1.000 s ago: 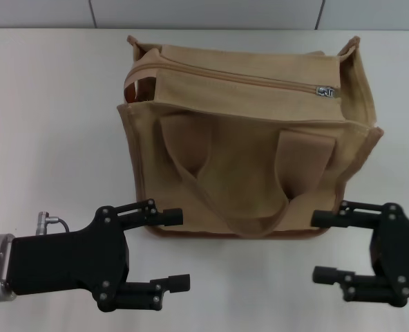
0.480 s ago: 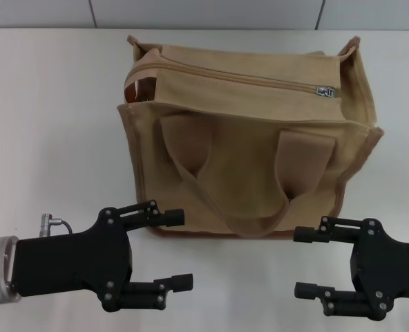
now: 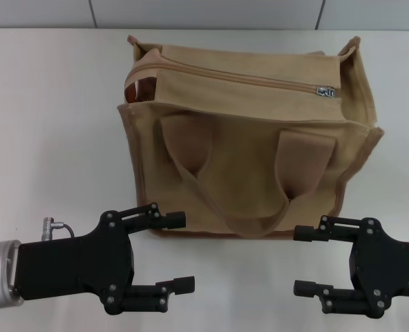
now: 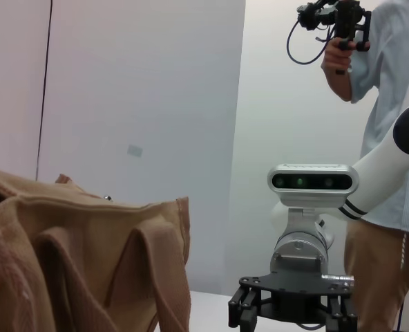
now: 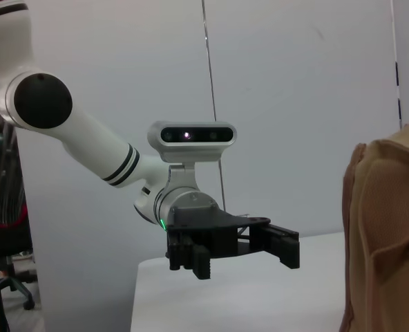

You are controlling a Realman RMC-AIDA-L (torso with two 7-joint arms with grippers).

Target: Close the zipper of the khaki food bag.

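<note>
Zipper [image 3: 246, 79]: tan-taped line running along the bag's top panel from the left end to the right end; shut over most of its run, gaping only at the left end, where something reddish-brown shows inside.
Pull tab [image 3: 326, 91]: small, silver, at the right end of the zipper.
Bag [image 3: 249, 162]: boxy khaki canvas tote with darker brown trim at the base, standing on the table toward the far side, between the two arms and beyond both; its near face turns to the robot.
Handle [image 3: 249, 183]: one wide fabric loop, hanging down against the near face.
Left gripper [image 3: 184, 252]: low at the near left, just before the bag's lower left corner and apart from it; fingers spread wide, nothing between them.
Right gripper [image 3: 302, 261]: low at the near right, just before the bag's lower right corner and apart from it; fingers spread wide, nothing between them.
Table [image 3: 52, 138]: plain white top, bare around the bag.
Room: pale wall panels with dark seams behind the table; the left wrist view shows a person [image 4: 387, 124] in a light shirt holding up a black handheld camera [image 4: 336, 17] behind the right arm.
</note>
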